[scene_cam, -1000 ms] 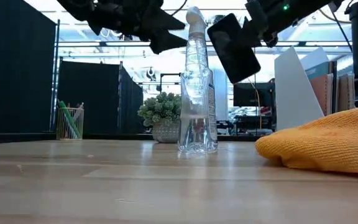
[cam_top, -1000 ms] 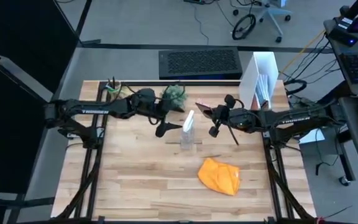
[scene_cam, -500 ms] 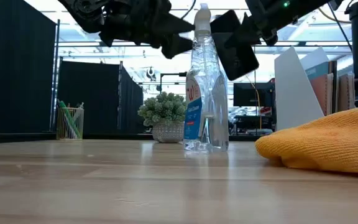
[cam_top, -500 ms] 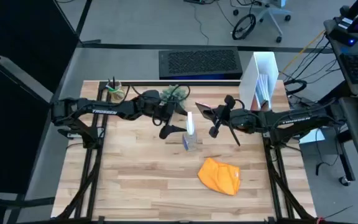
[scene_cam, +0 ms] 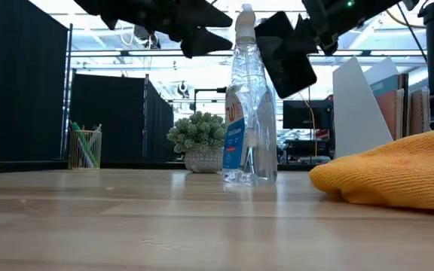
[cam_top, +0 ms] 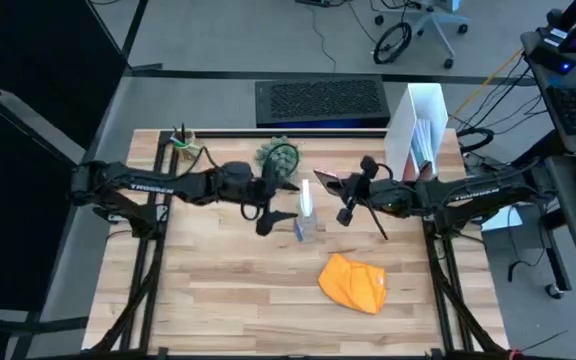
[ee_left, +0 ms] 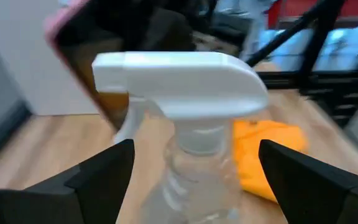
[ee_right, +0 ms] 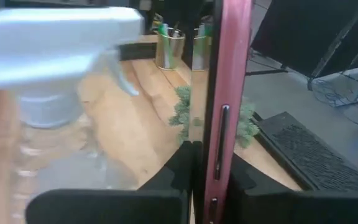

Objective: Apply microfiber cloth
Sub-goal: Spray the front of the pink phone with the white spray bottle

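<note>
The orange-yellow microfiber cloth point(cam_top: 353, 283) lies crumpled on the table toward the near right, also in the low view point(scene_cam: 394, 177); no gripper touches it. A clear spray bottle point(cam_top: 306, 212) stands upright on its base at mid-table. My left gripper point(cam_top: 276, 205) hovers just left of the bottle's white head point(ee_left: 179, 81), open, a finger on either side without touching. My right gripper point(cam_top: 346, 187) is right of the bottle, above the table, shut on a black smartphone point(scene_cam: 285, 56) in a pink case. My right gripper pinches the smartphone between its two fingers point(ee_right: 185, 168), one on each flat face, at the end nearest the arm; the pink side edge point(ee_right: 219, 124) faces the wrist camera. The fingers come level from the table's right. The phone is lifted clear, tilted, and sticks out toward the bottle.
A small potted plant point(cam_top: 280, 155) and a pencil cup point(cam_top: 181, 140) stand near the far edge. A white file holder point(cam_top: 423, 125) stands at the far right. A dark mesh-topped case lies beyond the far edge. Bare wood spreads along the near left.
The spray bottle has turned about on its base, so its label now faces the low camera, and it has slid slightly toward the table's right. My left gripper closed in on the bottle's head and stayed beside it.
</note>
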